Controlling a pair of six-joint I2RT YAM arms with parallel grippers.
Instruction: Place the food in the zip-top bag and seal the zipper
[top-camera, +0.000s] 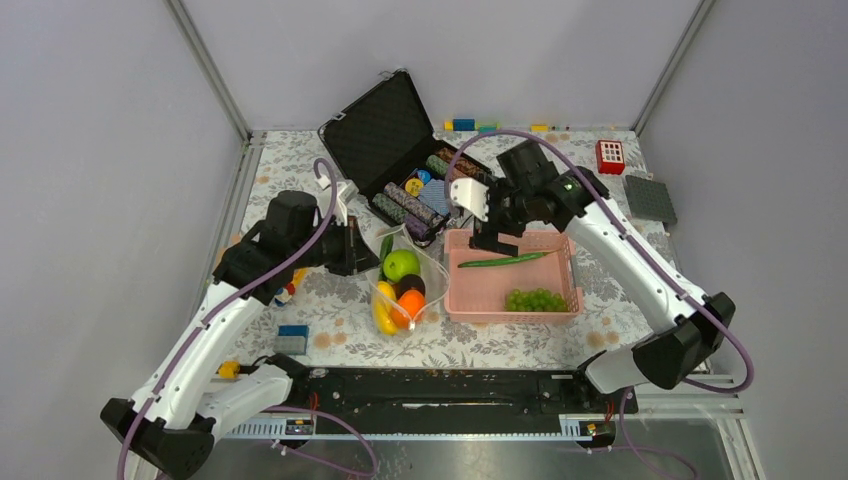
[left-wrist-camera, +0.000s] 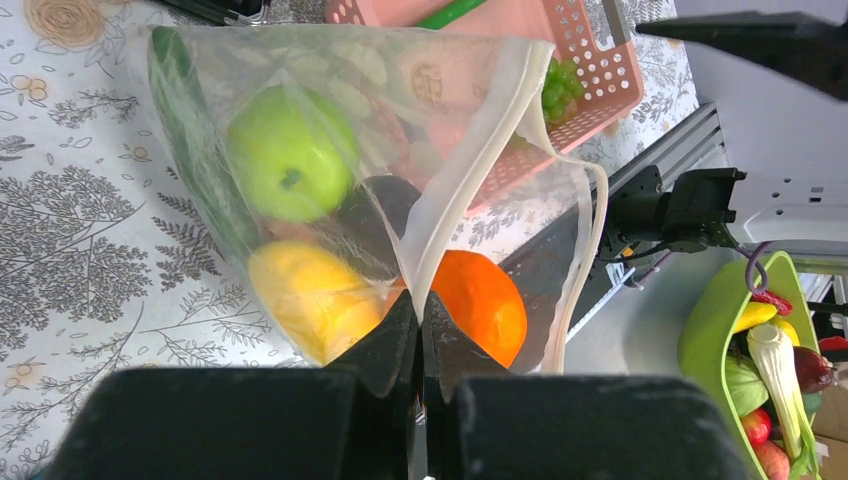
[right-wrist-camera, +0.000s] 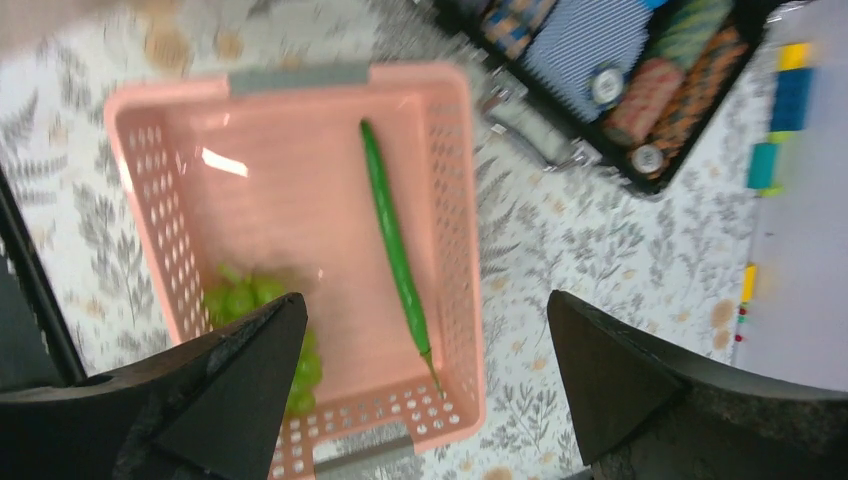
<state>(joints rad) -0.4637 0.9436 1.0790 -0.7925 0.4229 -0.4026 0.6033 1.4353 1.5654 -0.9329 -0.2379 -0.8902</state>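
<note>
My left pincer (left-wrist-camera: 420, 312) was clamped shut on the edge of the zip-top bag (left-wrist-camera: 470, 185), pinching the clear film at the bottom centre of the left wrist view. The pale strip running up from my grip toward the upper right looked like the zipper (left-wrist-camera: 478, 150), though the film blurred it. The bag's mouth gaped open. Inside it lay the green apple (left-wrist-camera: 290, 165), the dark round fruit (left-wrist-camera: 385, 205), the yellow banana (left-wrist-camera: 310, 295) and the orange fruit (left-wrist-camera: 480, 305), all packed together.

From above, the bag (top-camera: 437, 268) sat at the middle of the tabletop (top-camera: 600, 335), just left of the pink basket (top-camera: 562, 312). My right pincer (top-camera: 490, 238) hung over the basket's upper left corner with its jaws spread wide, holding nothing. In the right wrist view, the long green pod (right-wrist-camera: 395, 245) lay lengthwise on the basket floor, and the green grapes (right-wrist-camera: 250, 300) sat at the lower left, partly behind one finger.
</note>
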